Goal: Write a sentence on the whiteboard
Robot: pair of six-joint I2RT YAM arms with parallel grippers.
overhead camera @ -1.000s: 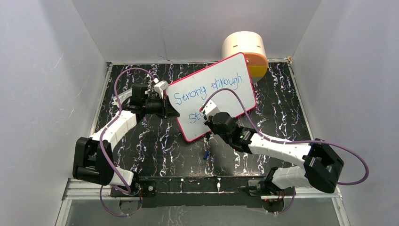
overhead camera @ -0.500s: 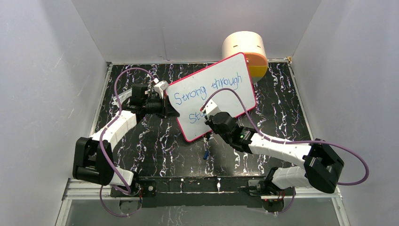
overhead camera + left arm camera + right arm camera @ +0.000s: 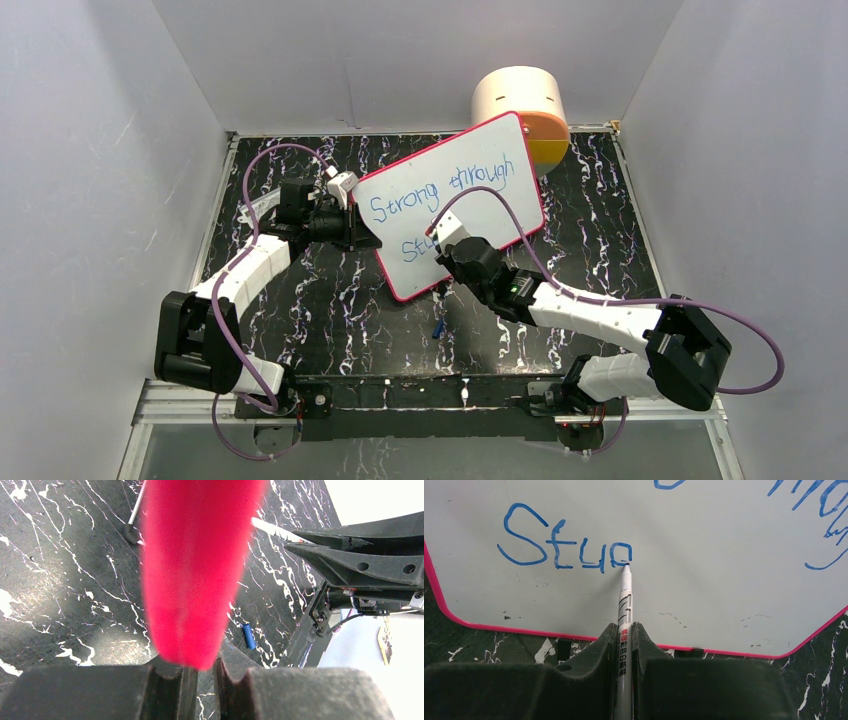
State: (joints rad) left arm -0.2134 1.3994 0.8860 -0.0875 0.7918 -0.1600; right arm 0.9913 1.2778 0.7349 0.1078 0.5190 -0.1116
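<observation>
The whiteboard (image 3: 400,265), white with a pink-red frame, lies tilted on the black marbled table. My left gripper (image 3: 362,238) is shut on its left edge. In the left wrist view that pink edge (image 3: 195,570) runs blurred out from between the jaws of the left gripper (image 3: 202,667). The sentence (image 3: 440,190) reads "Strong through" in blue, with "Stu" and an unfinished fourth letter below it. My right gripper (image 3: 440,245) (image 3: 624,630) is shut on a white marker (image 3: 625,600). The marker's tip touches the board at the last letter.
A cream cylinder with an orange lid (image 3: 520,100) stands behind the board's far right corner. A small blue cap (image 3: 438,327) (image 3: 248,636) lies on the table in front of the board. Grey walls close in the table on three sides.
The right gripper and marker have shifted only very slightly on the lower line. The left arm and the board have stayed still.
</observation>
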